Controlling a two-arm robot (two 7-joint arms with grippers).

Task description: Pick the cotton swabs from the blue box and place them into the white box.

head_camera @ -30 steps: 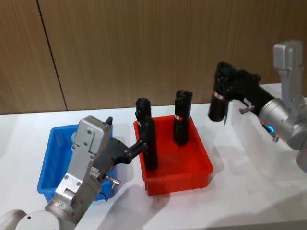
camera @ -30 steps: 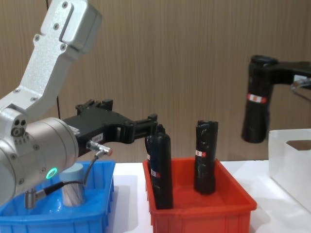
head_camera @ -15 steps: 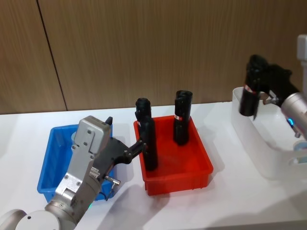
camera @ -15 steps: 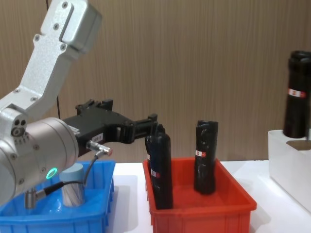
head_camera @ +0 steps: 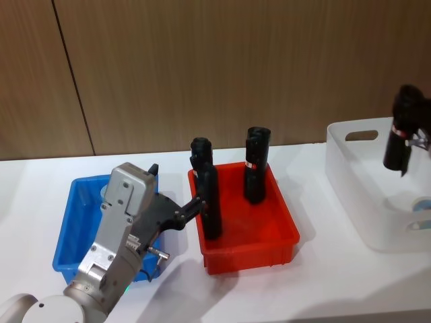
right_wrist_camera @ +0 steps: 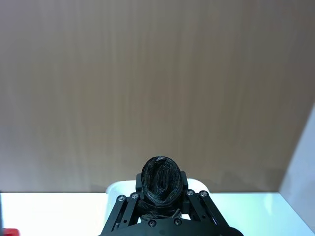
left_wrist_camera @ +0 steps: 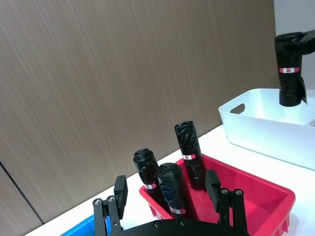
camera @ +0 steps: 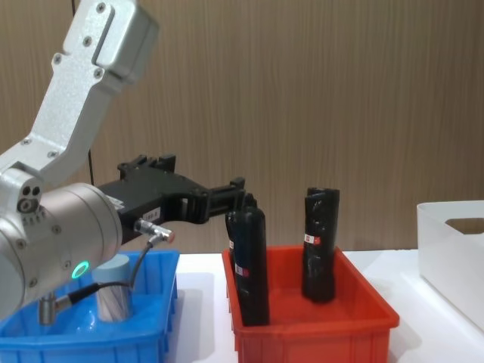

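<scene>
Looking down from the head view: the right gripper (head_camera: 406,151) holds a black cylinder (head_camera: 397,138) upright over the white box (head_camera: 353,182) at far right; a grey-blue lid (head_camera: 422,204) lies on that box's floor. The red bin (head_camera: 283,232) sits mid-bench with three more black cylinders. The left gripper (head_camera: 193,207) hangs between the blue box (head_camera: 67,229) and the red bin, its fingers (head_camera: 196,203) reaching over the red bin's left rim.

Left wrist view: the left fingers (left_wrist_camera: 214,183) stand wide apart, holding nothing, with three black cylinders in the red bin (left_wrist_camera: 275,189) beyond them. Farther right, the carried black cylinder (left_wrist_camera: 290,69) hangs above the white box (left_wrist_camera: 266,118).

Right wrist view: the right fingers (right_wrist_camera: 139,184) are closed on the black cylinder (right_wrist_camera: 160,178), seen end-on, with the white box (right_wrist_camera: 120,187) below it.

Chest view: one cotton swabs (camera: 113,296) jar stands in the blue box (camera: 162,333), beside the left arm's wrist. The left gripper (camera: 240,198) is level with the top of the nearest black cylinder (camera: 251,265).

Judgement: what is carried is a cylinder, not the swabs. To do the task well, the left gripper should draw back over the blue box, centre on the jar, descend straight and close below the lid.
</scene>
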